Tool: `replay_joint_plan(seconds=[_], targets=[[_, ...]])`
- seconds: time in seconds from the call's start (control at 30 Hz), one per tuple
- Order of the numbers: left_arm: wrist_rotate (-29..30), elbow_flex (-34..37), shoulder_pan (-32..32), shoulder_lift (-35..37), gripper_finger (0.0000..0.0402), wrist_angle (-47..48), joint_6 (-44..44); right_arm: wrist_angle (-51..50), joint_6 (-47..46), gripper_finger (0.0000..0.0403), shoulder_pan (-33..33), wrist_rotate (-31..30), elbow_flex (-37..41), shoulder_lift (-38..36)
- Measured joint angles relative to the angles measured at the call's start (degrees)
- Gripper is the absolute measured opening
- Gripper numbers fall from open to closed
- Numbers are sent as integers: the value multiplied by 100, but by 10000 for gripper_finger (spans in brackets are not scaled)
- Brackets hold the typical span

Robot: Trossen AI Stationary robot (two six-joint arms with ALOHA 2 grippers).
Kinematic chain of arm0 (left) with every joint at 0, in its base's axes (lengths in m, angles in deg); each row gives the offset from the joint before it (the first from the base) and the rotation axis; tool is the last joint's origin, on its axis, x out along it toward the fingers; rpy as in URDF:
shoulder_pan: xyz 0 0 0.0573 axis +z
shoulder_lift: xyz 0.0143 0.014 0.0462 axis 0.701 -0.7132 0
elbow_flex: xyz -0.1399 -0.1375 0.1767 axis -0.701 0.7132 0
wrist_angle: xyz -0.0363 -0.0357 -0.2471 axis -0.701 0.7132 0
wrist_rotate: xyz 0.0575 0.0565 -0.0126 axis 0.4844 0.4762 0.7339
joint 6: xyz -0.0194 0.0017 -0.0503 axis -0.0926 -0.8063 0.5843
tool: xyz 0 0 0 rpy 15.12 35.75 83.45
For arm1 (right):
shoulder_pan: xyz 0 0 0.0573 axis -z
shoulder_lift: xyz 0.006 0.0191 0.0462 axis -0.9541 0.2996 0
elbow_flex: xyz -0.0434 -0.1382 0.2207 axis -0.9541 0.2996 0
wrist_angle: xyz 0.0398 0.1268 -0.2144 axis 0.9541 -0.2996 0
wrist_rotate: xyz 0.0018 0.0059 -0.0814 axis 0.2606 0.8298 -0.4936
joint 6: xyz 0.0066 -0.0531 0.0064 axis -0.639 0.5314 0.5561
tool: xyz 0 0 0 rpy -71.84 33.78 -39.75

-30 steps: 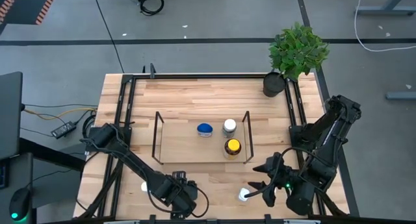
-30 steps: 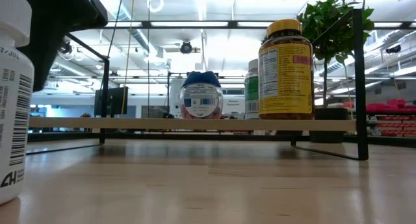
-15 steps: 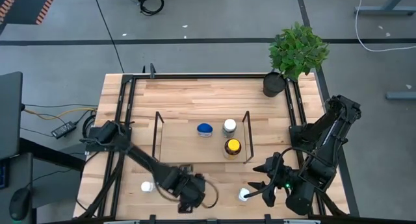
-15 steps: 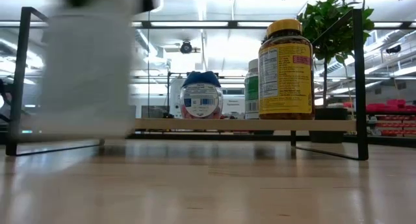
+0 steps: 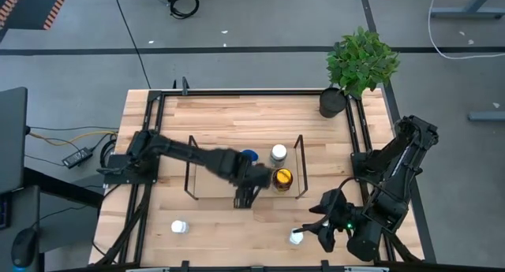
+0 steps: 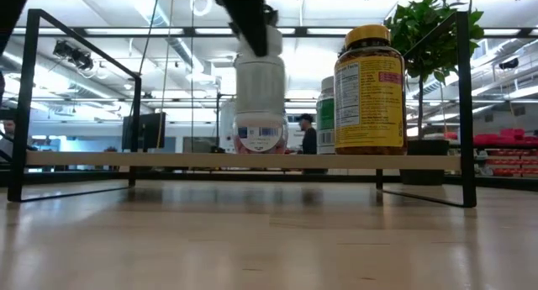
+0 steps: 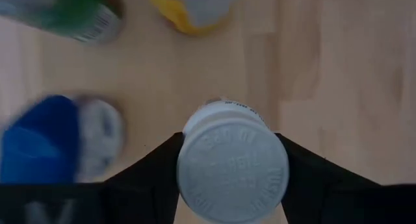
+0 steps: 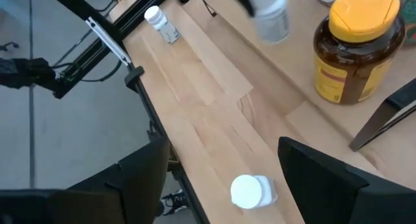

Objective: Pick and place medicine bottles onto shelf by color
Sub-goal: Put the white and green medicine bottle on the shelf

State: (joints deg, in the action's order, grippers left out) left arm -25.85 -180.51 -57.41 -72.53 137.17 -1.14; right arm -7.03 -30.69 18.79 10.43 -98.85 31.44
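Bottle (image 7: 232,160), white-capped, upright, clamped between left gripper (image 5: 243,195) fingers, hung above shelf (image 5: 296,165) front edge. Landing spot lay straight below, long axis vertical. Blue-capped bottle (image 5: 248,156) just behind; amber bottle (image 5: 282,180) beside, toward right end; green-labelled bottle (image 5: 278,153) farther back. Right gripper (image 5: 325,225) waited at near table edge, fingers apart, over loose bottle (image 5: 297,237). Another loose bottle (image 5: 179,225) stood well apart, near-left.

On the shelf (image 5: 207,177) stand 3 bottles: blue-capped (image 5: 248,155), white-capped (image 5: 278,152) and amber (image 5: 282,179). A 4th white bottle (image 6: 259,92) hangs above it, upright. 2 more white bottles (image 5: 180,226) (image 5: 297,237) stand on the desk.
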Motion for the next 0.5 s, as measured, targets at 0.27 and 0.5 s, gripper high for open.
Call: replay_joint_plan(seconds=[0.27, 0.5], targets=[[-9, -26, 395, 0, 205, -42, -736, -2, -65, 293, 54, -54, 0, 0], [-24, -30, 311, -23, 217, -148, -872, -2, -113, 293, 131, -73, 0, 0]])
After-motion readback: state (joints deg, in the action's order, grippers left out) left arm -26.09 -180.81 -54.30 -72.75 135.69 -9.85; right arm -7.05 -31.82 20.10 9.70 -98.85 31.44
